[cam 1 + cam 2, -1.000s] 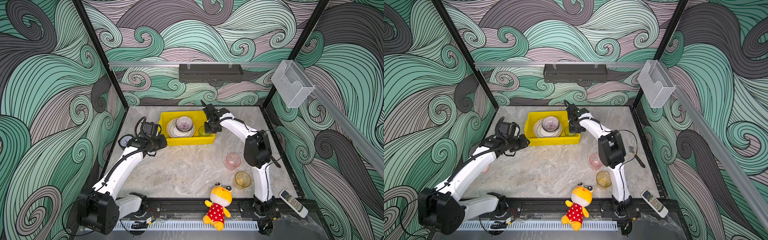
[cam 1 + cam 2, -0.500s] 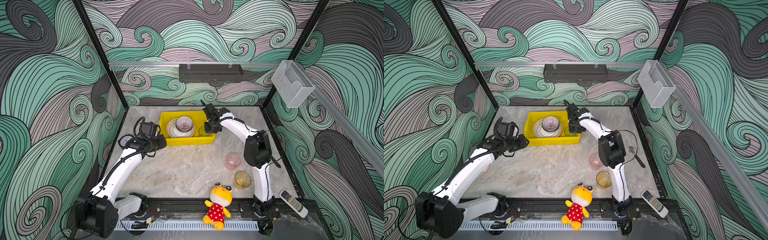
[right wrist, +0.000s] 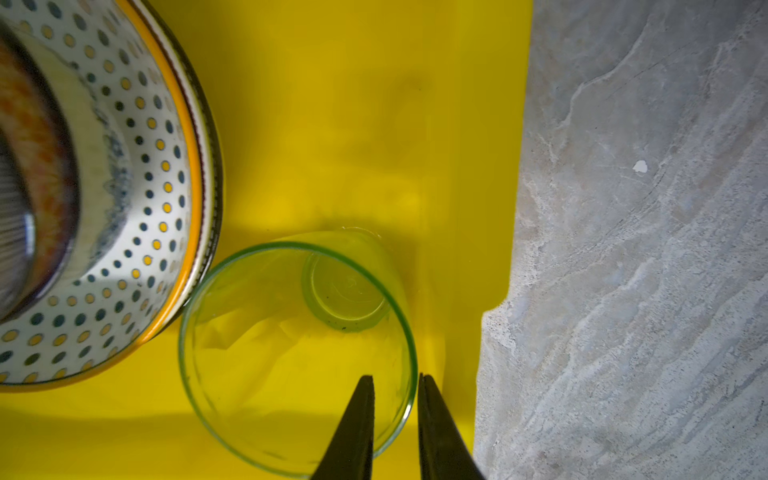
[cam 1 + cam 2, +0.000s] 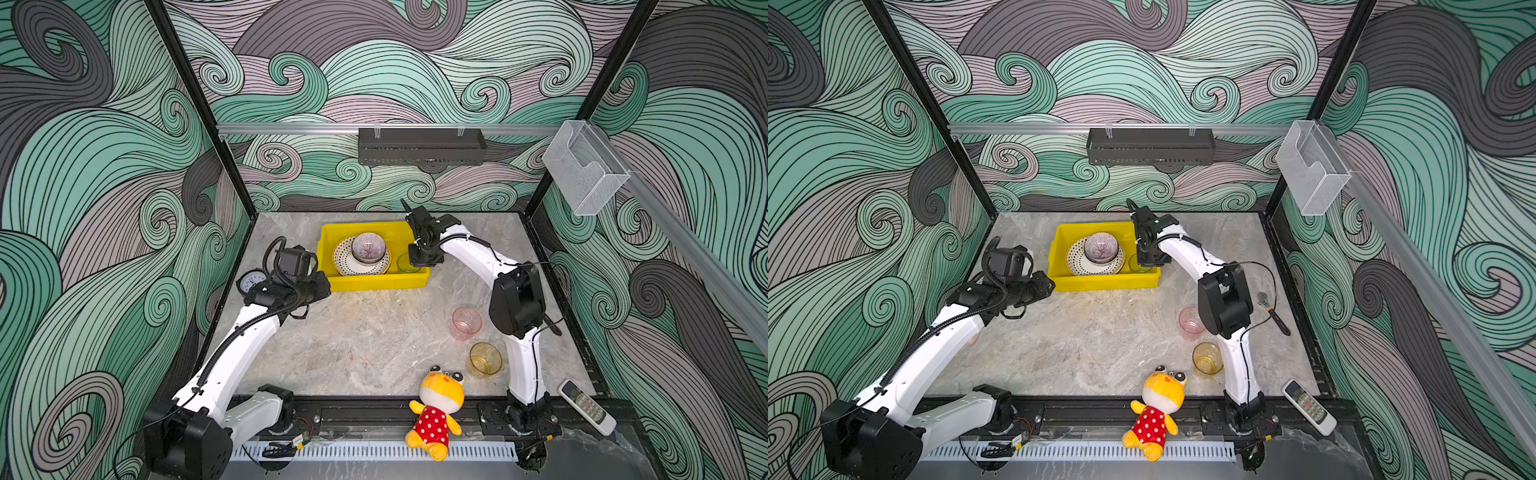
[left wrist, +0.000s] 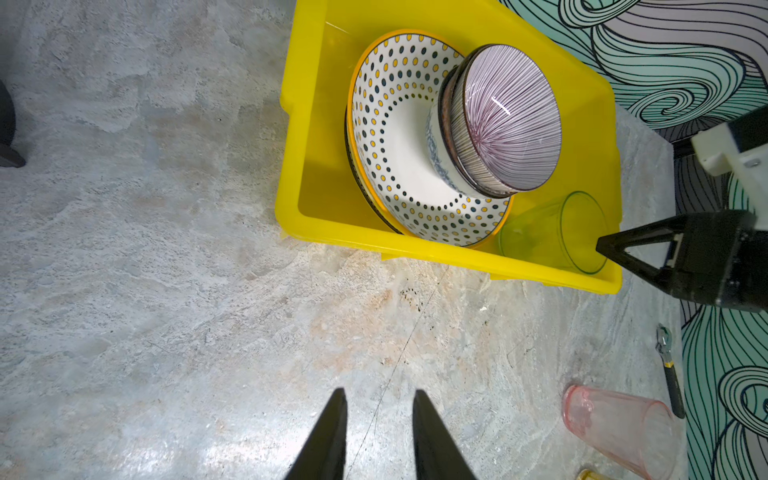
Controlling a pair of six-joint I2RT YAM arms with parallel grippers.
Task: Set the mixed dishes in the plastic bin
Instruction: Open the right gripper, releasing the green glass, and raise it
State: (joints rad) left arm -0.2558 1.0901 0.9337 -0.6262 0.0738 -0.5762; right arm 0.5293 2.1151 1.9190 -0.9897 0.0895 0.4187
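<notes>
The yellow plastic bin (image 4: 374, 284) (image 4: 1104, 283) holds a dotted plate (image 4: 343, 259) (image 5: 395, 124) with a lilac striped bowl (image 4: 368, 247) (image 5: 507, 120) stacked on it. A green cup (image 4: 405, 264) (image 3: 291, 353) stands in the bin's corner beside the plate. My right gripper (image 4: 417, 262) (image 3: 395, 376) is open a little; one finger is inside the cup's rim and one outside, and the inner one is clear of it. My left gripper (image 4: 326, 286) (image 5: 378, 392) hovers open and empty over bare table in front of the bin. A pink cup (image 4: 466, 323) and an amber cup (image 4: 485, 359) stand on the table near the right arm.
A round black clock (image 4: 250, 282) sits behind the left arm. A yellow plush toy (image 4: 436, 411) and a remote (image 4: 586, 407) lie at the front edge. A wrench (image 4: 1273, 311) lies by the right wall. A dark tray (image 4: 419, 145) and a clear box (image 4: 586, 170) hang on the walls.
My right gripper's jaws have parted at the green cup's rim, and the cup stays in the bin. The left arm has drawn back slightly.
</notes>
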